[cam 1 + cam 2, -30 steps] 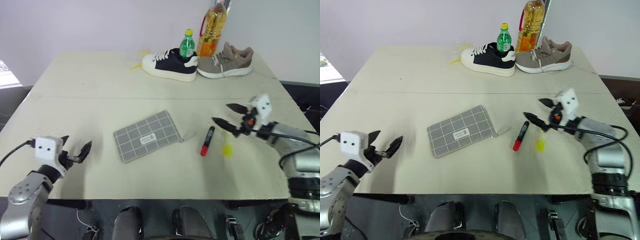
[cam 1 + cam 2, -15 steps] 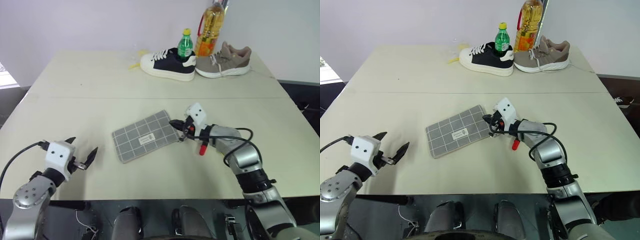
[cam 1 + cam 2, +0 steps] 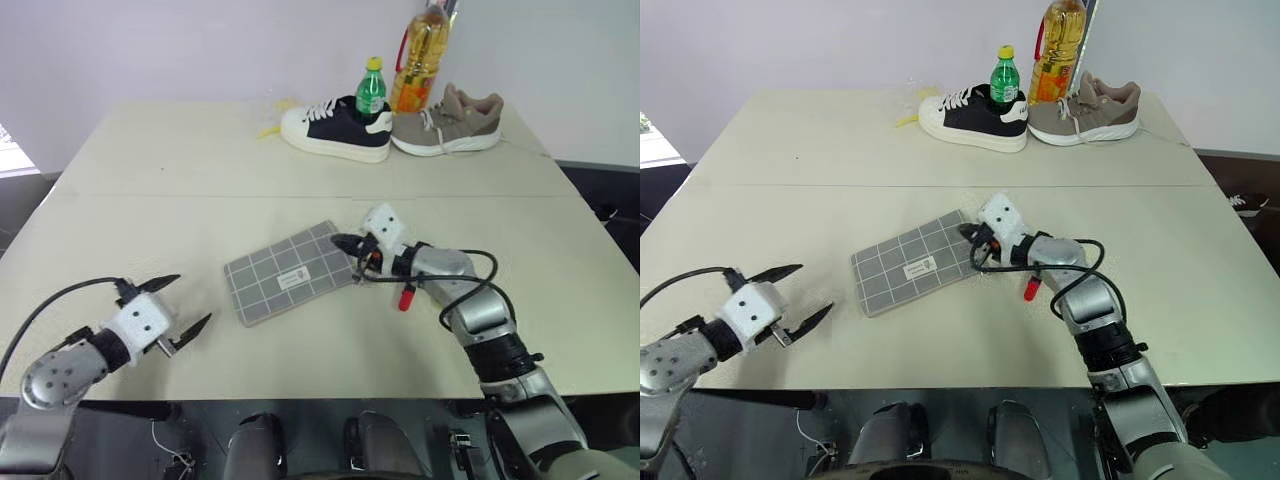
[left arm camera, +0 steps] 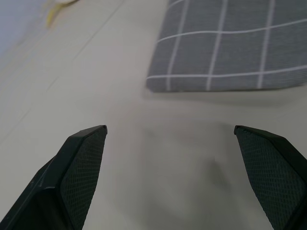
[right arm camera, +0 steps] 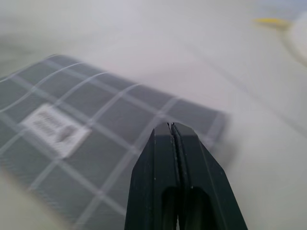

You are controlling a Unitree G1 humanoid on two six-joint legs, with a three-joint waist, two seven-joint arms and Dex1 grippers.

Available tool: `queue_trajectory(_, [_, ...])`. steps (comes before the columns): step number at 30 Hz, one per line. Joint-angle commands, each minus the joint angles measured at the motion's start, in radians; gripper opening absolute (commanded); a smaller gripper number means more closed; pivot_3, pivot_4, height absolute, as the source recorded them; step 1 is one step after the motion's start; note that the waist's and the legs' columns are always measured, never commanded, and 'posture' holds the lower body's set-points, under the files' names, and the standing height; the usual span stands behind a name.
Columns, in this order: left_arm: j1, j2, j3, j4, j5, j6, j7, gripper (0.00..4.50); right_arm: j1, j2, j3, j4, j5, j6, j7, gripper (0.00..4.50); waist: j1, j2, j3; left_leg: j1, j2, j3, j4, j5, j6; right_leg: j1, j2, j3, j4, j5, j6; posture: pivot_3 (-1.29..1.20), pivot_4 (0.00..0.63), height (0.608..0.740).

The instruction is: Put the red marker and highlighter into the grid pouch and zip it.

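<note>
Flat grey fabric pouch (image 3: 292,272), white grid lines, small label.
Right gripper (image 3: 345,243) is hovering at its corner, fingers pinched together; left gripper (image 3: 172,305) is gaping wide, empty.

A pale table (image 3: 150,190) carries a black-and-white shoe (image 3: 335,128) and a tan shoe (image 3: 447,122) at its far edge, toes pointing left. A green bottle (image 3: 372,88) stands in the black shoe; an oil bottle (image 3: 420,58) stands behind. A yellow scrap (image 3: 270,130) lies beside.

A pale beige table (image 3: 200,170) stands against a plain whitish wall (image 3: 150,45), with what may be dark floor (image 3: 20,190) beside it.
</note>
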Motion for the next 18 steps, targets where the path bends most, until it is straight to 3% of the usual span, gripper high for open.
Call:
queue_trajectory(1, [-0.054, 0.021, -0.041, 0.039, 0.021, -0.061, -0.03, 4.5, -0.01, 0.046, 0.013, 0.013, -0.015, 0.054, -0.037, 0.05, 0.0, 0.0, 0.0, 0.0, 0.0, 0.0, 0.0, 0.0, 0.0, 0.0, 0.0, 0.0, 0.0, 0.0, 0.0, 0.0, 0.15, 0.705])
queue_trajectory(18, [-0.392, 0.028, -0.245, 0.327, 0.104, -0.385, -0.105, 4.5, -0.019, 0.101, 0.037, 0.066, -0.07, 0.167, -0.101, 0.05, -0.001, -0.002, -0.001, 0.0, 0.0, 0.002, 0.001, 0.0, 0.0, 0.001, 0.002, 0.0, 0.002, 0.001, 0.001, 0.0, 0.15, 0.705])
